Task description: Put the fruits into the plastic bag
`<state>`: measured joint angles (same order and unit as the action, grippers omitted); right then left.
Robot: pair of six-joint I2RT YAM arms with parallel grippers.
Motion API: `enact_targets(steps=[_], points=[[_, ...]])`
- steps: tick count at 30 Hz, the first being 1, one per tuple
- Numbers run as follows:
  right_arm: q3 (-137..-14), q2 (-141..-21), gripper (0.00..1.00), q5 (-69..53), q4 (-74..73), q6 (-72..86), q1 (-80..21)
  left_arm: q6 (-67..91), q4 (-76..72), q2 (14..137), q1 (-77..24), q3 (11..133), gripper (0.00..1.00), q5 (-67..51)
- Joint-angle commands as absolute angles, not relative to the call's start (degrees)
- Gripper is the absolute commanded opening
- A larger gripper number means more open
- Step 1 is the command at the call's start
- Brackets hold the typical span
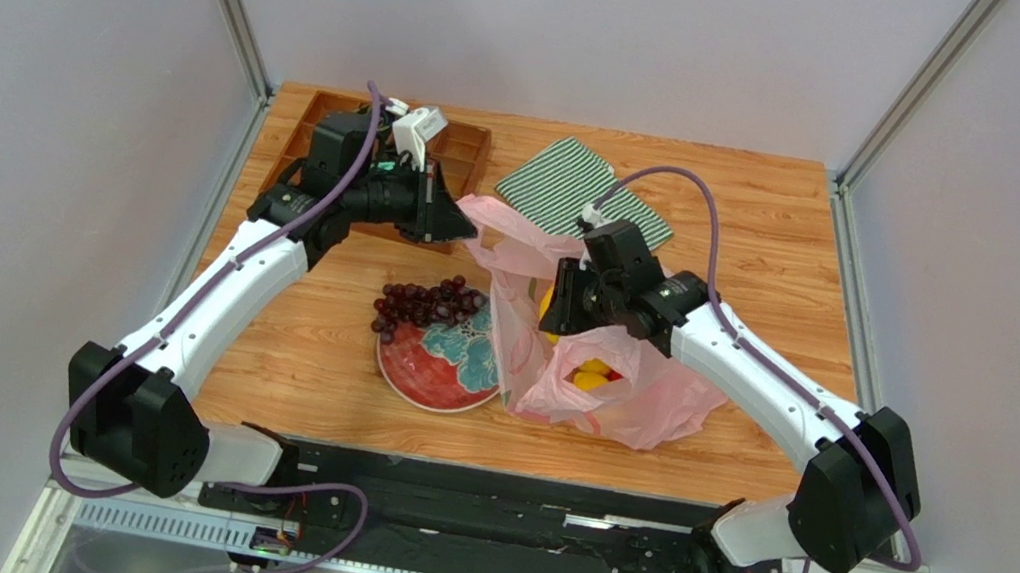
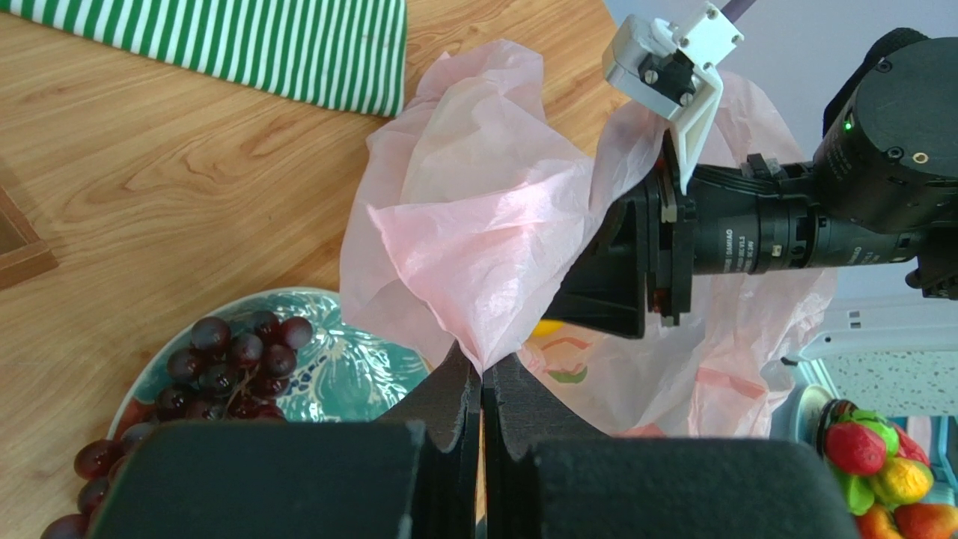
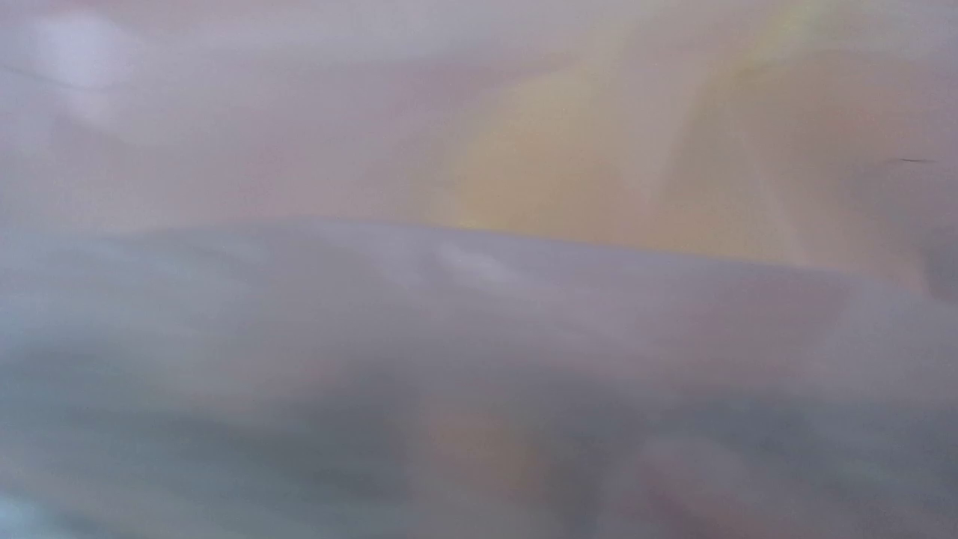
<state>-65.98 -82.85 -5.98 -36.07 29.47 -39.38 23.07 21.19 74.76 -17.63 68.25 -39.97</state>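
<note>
Sagging crumpled, translucent pink plastic bag (image 1: 651,399), showing yellow fruits (image 1: 591,376) inside; lying just beside it, dark grape bunch (image 1: 425,305).

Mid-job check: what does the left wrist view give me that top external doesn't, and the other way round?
Only left wrist: the left gripper up close, jaws shut on a pinched fold of the plastic bag.
Only top external: the bag's whole spread beside the plate, with yellow fruit showing through its near end.
Both: the grapes on the plate, the striped cloth, and the right arm reaching to the bag's mouth.
</note>
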Motion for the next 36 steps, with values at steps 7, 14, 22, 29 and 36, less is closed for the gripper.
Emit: enact_targets(steps=[7,14,22,29,36], points=[[-65.13,-81.83,0.28,13.98,-42.45,26.72,-35.69,22.15,20.57,72.95,-17.75,68.91,0.00,-39.99],[-64.69,-80.86,0.77,12.04,-41.31,26.10,-35.16,22.24,20.48,73.13,-17.75,68.91,0.00,-40.17],[-64.16,-78.23,0.88,10.99,-39.91,25.23,-35.33,22.24,20.39,73.04,-17.75,68.82,0.00,-40.25],[-59.17,-67.60,0.83,2.92,-27.36,23.20,-37.26,22.24,20.39,73.04,-17.75,68.82,0.00,-40.25],[-51.59,-57.83,0.79,-24.59,1.12,25.67,-39.54,22.41,20.30,73.13,-17.75,68.82,0.00,-40.34]])
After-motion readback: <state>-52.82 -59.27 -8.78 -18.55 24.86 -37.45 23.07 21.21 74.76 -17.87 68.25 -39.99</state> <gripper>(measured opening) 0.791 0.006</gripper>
